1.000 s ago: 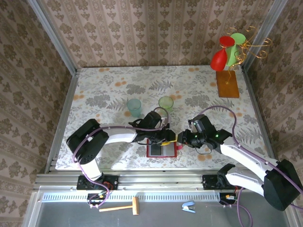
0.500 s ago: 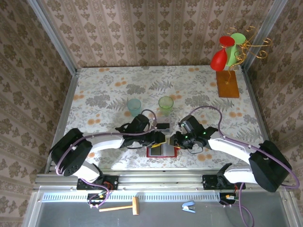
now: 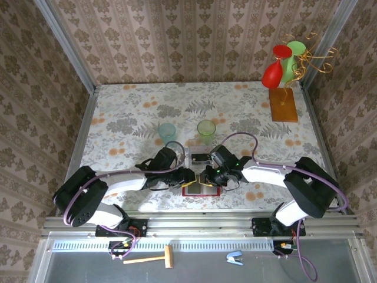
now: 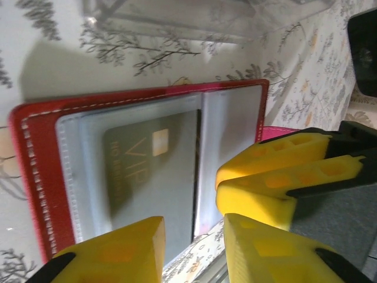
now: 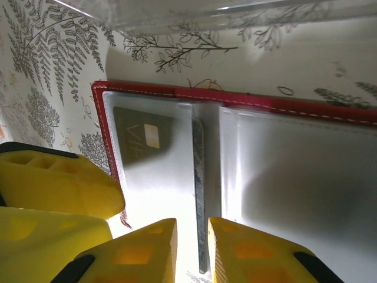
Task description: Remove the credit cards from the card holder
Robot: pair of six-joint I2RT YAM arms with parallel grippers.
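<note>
The dark-red card holder (image 3: 201, 189) lies open near the table's front edge, its grey clear pockets up (image 4: 141, 165) (image 5: 247, 165). A dark card marked VIP with a chip (image 4: 141, 171) (image 5: 143, 141) sits in one pocket. A thin dark strip (image 5: 199, 194) stands along the fold; I cannot tell whether it is a card's edge. My right gripper (image 3: 205, 177) (image 5: 192, 250) is narrowly open, its fingers on either side of that strip. My left gripper (image 3: 190, 177) (image 4: 194, 236) is open over the holder's near edge, empty. The two grippers almost touch.
A clear plastic box (image 3: 198, 143) (image 4: 206, 17) (image 5: 206, 12) lies just behind the holder. Further back stand a teal cup (image 3: 167, 132) and a green cup (image 3: 206, 128). A wire stand on a wooden base (image 3: 283, 105) with red and green cups is at the far right.
The right gripper has travelled left onto the holder's middle. The left gripper has slid back left and now sits at the holder's left side.
</note>
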